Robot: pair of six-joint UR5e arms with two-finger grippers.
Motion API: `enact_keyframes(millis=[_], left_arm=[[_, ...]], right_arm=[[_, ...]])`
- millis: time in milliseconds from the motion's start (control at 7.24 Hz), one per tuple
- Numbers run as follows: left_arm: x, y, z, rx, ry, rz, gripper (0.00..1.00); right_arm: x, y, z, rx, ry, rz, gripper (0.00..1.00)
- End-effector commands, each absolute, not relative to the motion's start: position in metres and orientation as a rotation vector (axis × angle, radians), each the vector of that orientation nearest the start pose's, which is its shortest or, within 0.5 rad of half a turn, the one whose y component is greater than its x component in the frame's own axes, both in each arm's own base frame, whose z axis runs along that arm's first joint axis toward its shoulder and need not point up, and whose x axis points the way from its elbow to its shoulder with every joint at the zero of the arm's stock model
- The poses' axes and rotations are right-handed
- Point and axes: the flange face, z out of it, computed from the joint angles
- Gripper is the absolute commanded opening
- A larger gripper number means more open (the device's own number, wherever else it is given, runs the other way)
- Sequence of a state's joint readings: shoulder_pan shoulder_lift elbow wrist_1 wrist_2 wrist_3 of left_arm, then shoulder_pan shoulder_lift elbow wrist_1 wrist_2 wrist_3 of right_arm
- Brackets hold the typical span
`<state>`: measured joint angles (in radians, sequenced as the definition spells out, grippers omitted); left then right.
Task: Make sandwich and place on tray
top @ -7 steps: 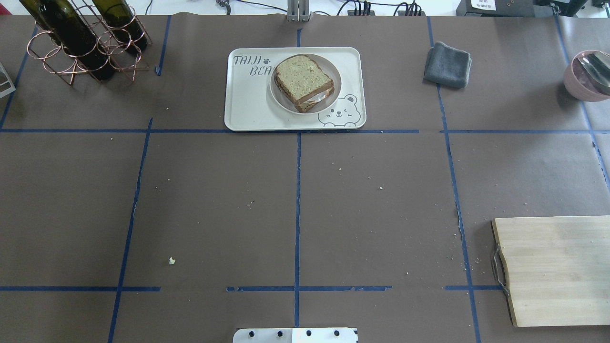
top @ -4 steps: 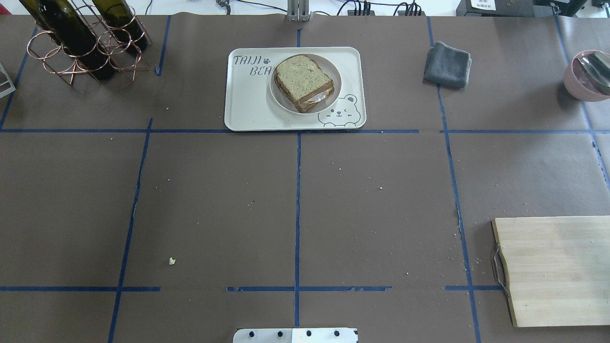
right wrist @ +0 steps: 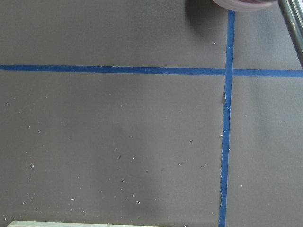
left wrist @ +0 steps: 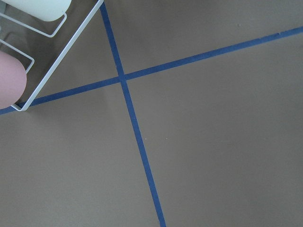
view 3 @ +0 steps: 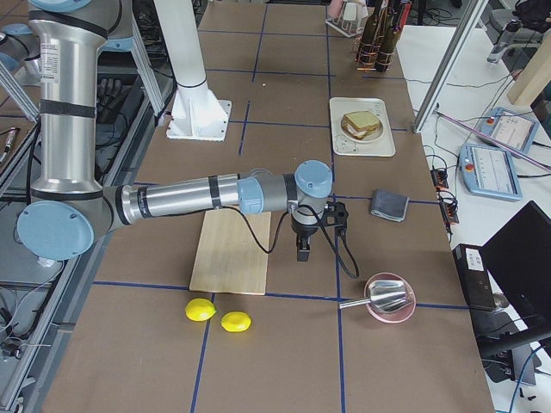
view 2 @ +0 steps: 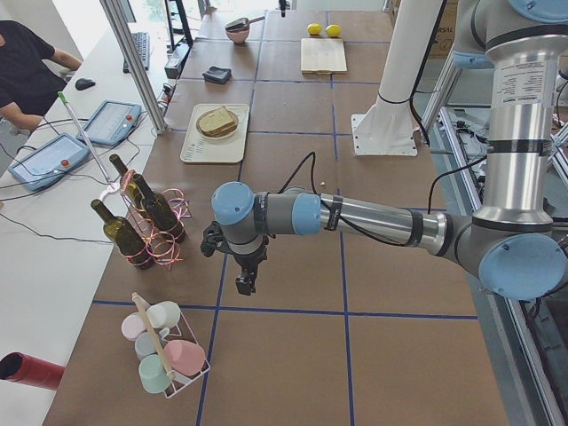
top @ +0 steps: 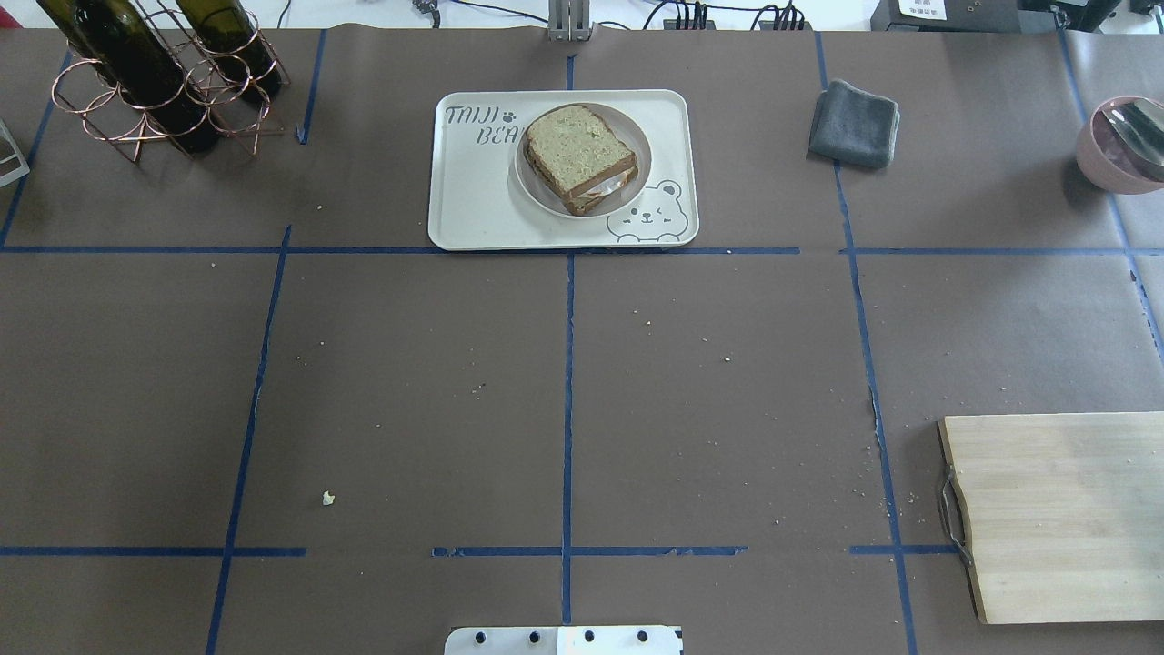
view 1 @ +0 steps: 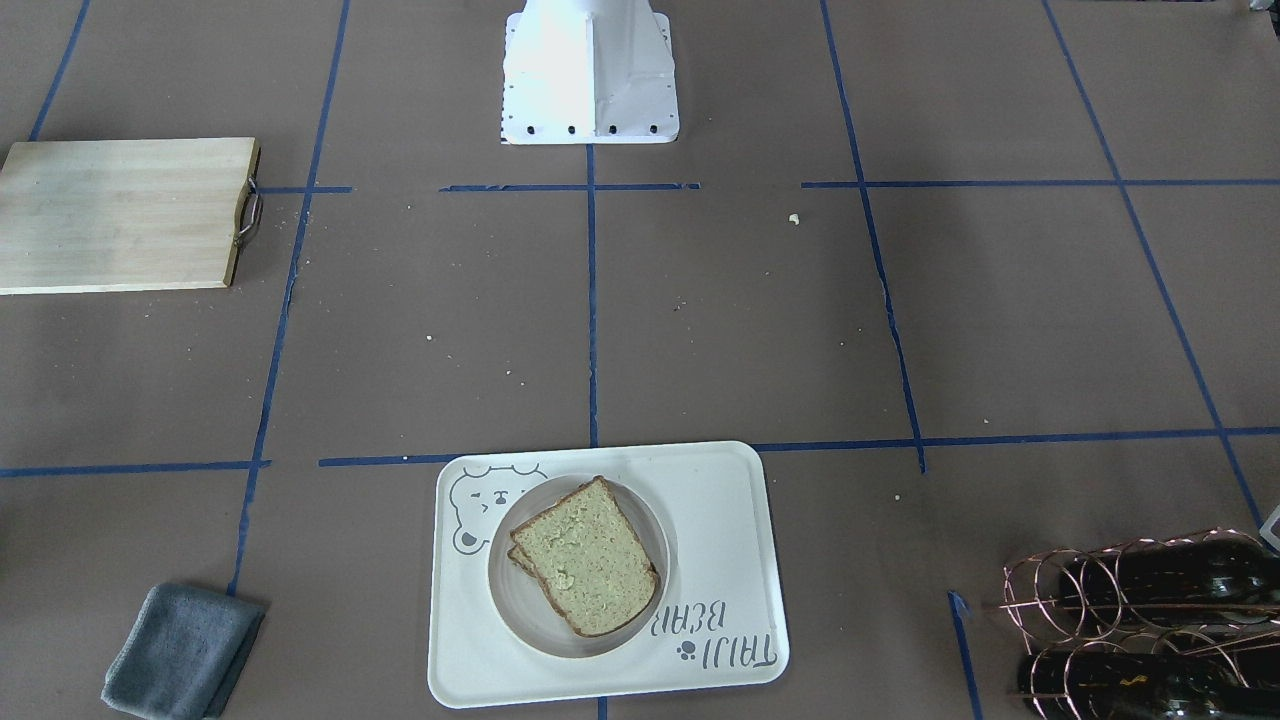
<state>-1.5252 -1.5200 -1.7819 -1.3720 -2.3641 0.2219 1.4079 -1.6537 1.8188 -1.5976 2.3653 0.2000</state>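
The sandwich (top: 579, 156), two bread slices with a bit of white egg (top: 607, 186) showing between them, lies on a small round white plate (top: 532, 188) on the cream tray (top: 473, 200) at the far middle of the table. It also shows in the front view (view 1: 585, 555) on the tray (view 1: 720, 520). The left gripper (view 2: 244, 282) hangs over bare table near the bottle rack, far from the tray. The right gripper (view 3: 303, 252) hangs beside the cutting board. Both show only in the side views, so I cannot tell whether they are open or shut.
A wooden cutting board (top: 1064, 514) lies at the near right. A grey cloth (top: 855, 123) and a pink bowl (top: 1118, 146) sit at the far right. A copper rack with wine bottles (top: 164, 82) stands at the far left. A cup rack (view 2: 164, 355) and two lemons (view 3: 200, 310) sit at the table ends.
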Motion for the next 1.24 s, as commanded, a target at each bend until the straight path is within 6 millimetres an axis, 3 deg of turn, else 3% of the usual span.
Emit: enact_keyframes(millis=[0,276,553,691,1105], left_arm=[[-0.044,-0.423,0.603,0.016,0.802,0.224,1.0],[-0.044,-0.423,0.607,0.01,0.798,0.222,1.0],[-0.042,-0.43,0.608,0.014,0.806,0.226,1.0],[-0.041,-0.43,0.608,0.013,0.804,0.228,1.0],[-0.041,-0.439,0.601,0.027,0.802,0.232,1.0]], right_arm=[[-0.014,-0.464,0.578,-0.02,-0.802,-0.014,1.0],[-0.016,-0.471,0.573,-0.015,-0.806,-0.017,1.0],[-0.018,-0.475,0.592,-0.045,-0.81,-0.016,1.0],[-0.017,-0.475,0.592,-0.044,-0.814,-0.015,1.0],[0.009,-0.462,0.61,-0.034,-0.81,-0.021,1.0]])
